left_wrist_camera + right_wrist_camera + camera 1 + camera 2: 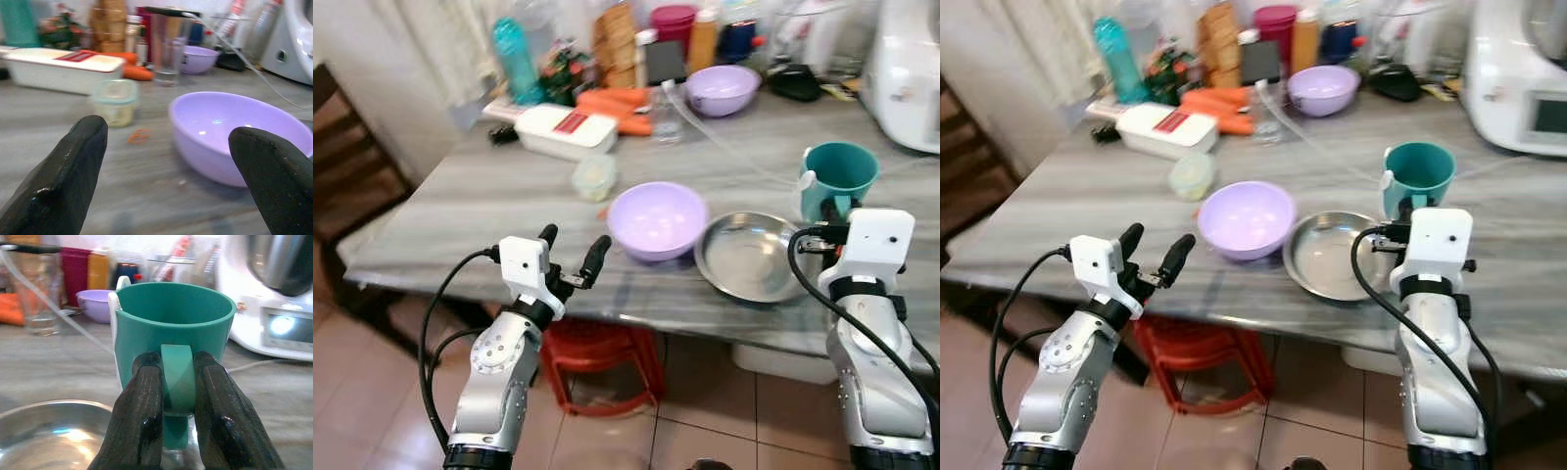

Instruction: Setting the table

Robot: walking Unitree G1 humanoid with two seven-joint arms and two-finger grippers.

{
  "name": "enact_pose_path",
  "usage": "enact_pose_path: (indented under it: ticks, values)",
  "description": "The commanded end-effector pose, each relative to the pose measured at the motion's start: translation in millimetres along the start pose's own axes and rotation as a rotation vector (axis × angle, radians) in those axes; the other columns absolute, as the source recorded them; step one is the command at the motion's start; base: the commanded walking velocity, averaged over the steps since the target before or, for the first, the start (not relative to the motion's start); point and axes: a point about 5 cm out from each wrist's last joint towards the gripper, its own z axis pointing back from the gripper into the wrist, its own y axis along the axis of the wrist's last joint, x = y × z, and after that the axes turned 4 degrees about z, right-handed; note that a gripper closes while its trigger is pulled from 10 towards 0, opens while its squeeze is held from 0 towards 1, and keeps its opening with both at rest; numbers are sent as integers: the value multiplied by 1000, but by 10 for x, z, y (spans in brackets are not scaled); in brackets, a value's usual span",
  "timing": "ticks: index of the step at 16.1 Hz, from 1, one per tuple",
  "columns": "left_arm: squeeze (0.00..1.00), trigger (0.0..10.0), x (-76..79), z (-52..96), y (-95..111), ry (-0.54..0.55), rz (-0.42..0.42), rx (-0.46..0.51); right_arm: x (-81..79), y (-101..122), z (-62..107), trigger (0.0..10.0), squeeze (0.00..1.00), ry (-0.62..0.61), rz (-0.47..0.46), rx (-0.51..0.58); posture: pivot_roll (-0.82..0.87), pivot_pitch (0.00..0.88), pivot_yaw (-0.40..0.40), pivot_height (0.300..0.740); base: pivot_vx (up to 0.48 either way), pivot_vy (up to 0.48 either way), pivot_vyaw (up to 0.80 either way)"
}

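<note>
Teal plastic marks the mug [173, 328], which is held up at the right of the head views above the grey streaked surface [489, 196], just behind the steel plate [752, 257]. The right gripper [177, 396] has its fingers [142, 421] clenched on the mug's handle, one on each side of it. To the left of the plate and touching or almost touching it sits a lilac bowl [658, 219], empty. The left gripper [573, 253], in the lower left of the frame, hangs at the near edge of the surface with its fingers [68, 171] spread apart and grasping nothing, pointed toward the bowl. Behind the bowl are a small lidded tub [594, 176], a white box with a red label [566, 129] and a second lilac bowl [722, 89] at the top centre.
</note>
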Motion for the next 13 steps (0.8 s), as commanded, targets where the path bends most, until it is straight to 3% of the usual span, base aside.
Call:
enact_pose_path:
  ticks: [1,3,6,10,13]
  values:
    - [0,10000,-82,88,31,7,-27,3,-53,46,-15,10000,0,26,-14,20,-151,73,94,740,0,0,0]
    - [0,10000,-69,170,2,-44,-8,-20,-25,51,-56,10000,0,45,-5,24,-151,73,94,740,0,0,0]
    - [0,10000,21,320,-72,-221,46,-97,90,14,-149,10000,0,40,6,8,-146,69,89,740,0,0,0]
    - [0,10000,61,357,-92,-311,65,-138,155,-16,-304,10000,0,88,18,-2,-143,65,92,740,0,0,0]
    - [0,10000,133,365,-102,-408,98,-170,115,-38,-446,10000,0,138,26,-4,-136,66,89,740,0,0,0]
